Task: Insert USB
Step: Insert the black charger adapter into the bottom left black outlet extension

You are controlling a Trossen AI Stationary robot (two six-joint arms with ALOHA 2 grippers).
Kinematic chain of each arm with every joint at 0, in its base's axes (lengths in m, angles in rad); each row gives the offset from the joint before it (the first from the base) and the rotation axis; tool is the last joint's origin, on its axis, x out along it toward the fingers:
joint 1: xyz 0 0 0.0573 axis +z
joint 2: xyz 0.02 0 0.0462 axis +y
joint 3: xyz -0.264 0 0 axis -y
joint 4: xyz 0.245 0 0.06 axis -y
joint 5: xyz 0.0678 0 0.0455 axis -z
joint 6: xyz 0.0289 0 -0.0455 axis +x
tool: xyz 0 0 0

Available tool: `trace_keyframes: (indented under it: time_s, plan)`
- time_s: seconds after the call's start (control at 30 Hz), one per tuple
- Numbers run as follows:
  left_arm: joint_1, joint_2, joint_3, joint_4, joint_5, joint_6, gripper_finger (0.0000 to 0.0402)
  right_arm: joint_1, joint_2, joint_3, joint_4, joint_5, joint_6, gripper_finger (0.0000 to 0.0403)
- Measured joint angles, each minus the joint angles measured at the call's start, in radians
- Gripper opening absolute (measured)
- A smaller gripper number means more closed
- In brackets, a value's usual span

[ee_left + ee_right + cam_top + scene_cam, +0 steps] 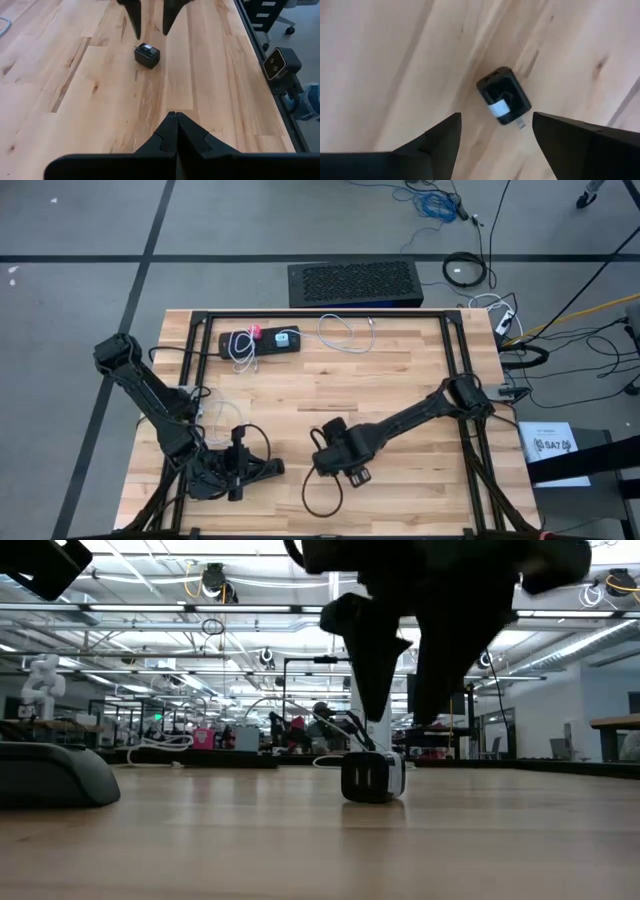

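A small black charger block (503, 96) with a white band lies flat on the wooden table; two slots show in its near face in the low view (372, 777). My right gripper (496, 117) is open and points down just above the block, one finger on either side, touching nothing; it also shows in the low view (400, 720) and the left wrist view (151, 35). In the high view the right gripper (335, 450) hides the block. My left gripper (172, 117) is shut and is raised near the table's near edge (270, 468), pointing at the block (147, 55). A white cable (345, 332) lies near the far edge.
A black power strip (260, 342) with a plugged white cord lies at the far left of the table. A black frame (330, 314) runs round the table's sides. A black speaker-like box (355, 283) stands on the floor beyond the far edge. Bare wood lies mid-table.
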Motion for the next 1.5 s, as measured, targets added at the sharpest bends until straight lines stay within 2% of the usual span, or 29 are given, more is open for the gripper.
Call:
trace_keyframes:
  time_s: [0.17,0.5,0.6,0.77,0.87,0.93,0.97,1.03,1.2,1.3,1.43,1.5]
  plan:
    - [0.000,0.000,0.000,0.000,0.000,0.000,0.0006,0.011,0.039,-0.002,0.036,0.056,-0.157,0.0232]
    - [0.000,0.000,0.000,0.000,0.017,0.000,0.0006,-0.010,0.091,-0.002,0.099,0.055,-0.231,0.0223]
    - [0.000,0.000,0.000,-0.001,0.018,-0.001,0.0006,-0.016,0.093,-0.002,0.105,0.043,-0.183,0.0192]
    - [0.000,0.000,0.000,0.000,0.005,-0.007,0.0006,-0.031,0.091,-0.001,0.139,-0.035,-0.055,0.0092]
    - [-0.001,0.000,0.000,-0.001,-0.027,-0.030,0.0006,-0.029,0.087,0.001,0.195,-0.062,0.021,0.0076]
    - [-0.005,0.000,0.000,-0.014,-0.052,-0.056,0.0006,-0.023,0.083,0.003,0.258,-0.068,0.078,0.0020]
    - [-0.010,0.000,0.000,-0.024,-0.071,-0.074,0.0006,-0.016,0.084,0.003,0.292,-0.055,0.114,0.0007]
    - [-0.023,0.000,-0.001,-0.044,-0.114,-0.103,0.0006,-0.007,0.087,-0.001,0.360,-0.049,0.190,0.0003]
    - [-0.074,0.000,-0.001,-0.078,-0.212,-0.158,0.0006,0.035,0.089,-0.002,0.525,0.071,0.318,0.0004]
    - [-0.092,0.000,-0.001,-0.099,-0.214,-0.184,0.0006,0.052,0.088,-0.002,0.489,0.114,0.387,0.0004]
    - [-0.102,0.000,-0.001,-0.102,-0.212,-0.186,0.0006,0.051,0.080,-0.003,0.455,0.097,0.571,0.0001]
    - [-0.102,0.000,-0.001,-0.102,-0.212,-0.185,0.0006,0.049,0.074,-0.003,0.463,0.076,0.592,0.0012]
